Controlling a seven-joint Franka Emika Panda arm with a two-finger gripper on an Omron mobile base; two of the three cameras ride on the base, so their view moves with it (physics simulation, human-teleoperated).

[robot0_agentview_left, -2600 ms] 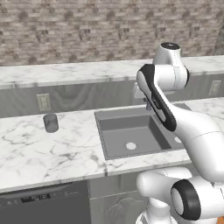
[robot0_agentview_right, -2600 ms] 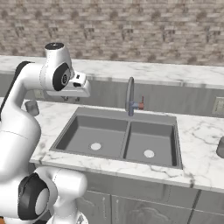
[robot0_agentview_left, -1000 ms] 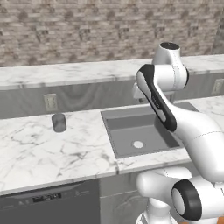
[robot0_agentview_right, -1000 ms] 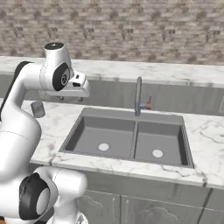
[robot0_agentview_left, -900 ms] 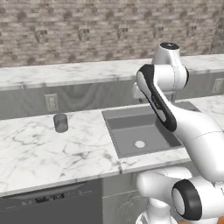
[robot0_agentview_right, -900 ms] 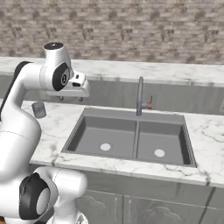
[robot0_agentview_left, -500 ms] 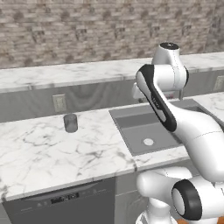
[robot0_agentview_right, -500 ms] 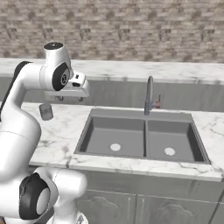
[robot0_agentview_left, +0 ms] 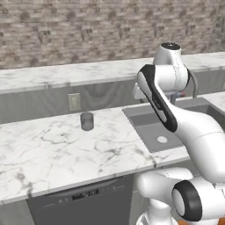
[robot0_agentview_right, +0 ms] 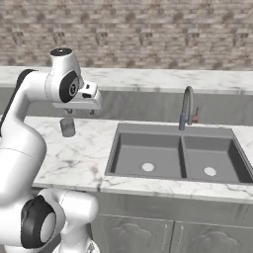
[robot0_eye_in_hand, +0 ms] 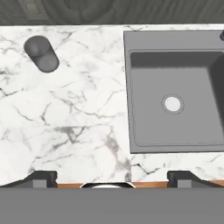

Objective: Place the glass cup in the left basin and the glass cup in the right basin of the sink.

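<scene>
One glass cup [robot0_agentview_left: 87,121] stands upright on the desk [robot0_agentview_left: 52,149], well left of the sink [robot0_agentview_right: 178,155]; both basins look bare, nothing placed yet; claw [robot0_eye_in_hand: 111,177] spread wide, holding nothing

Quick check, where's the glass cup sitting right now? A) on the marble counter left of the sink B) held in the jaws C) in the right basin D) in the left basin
A: the glass cup stands upright on the marble counter, left of the sink, both basins empty.
</scene>
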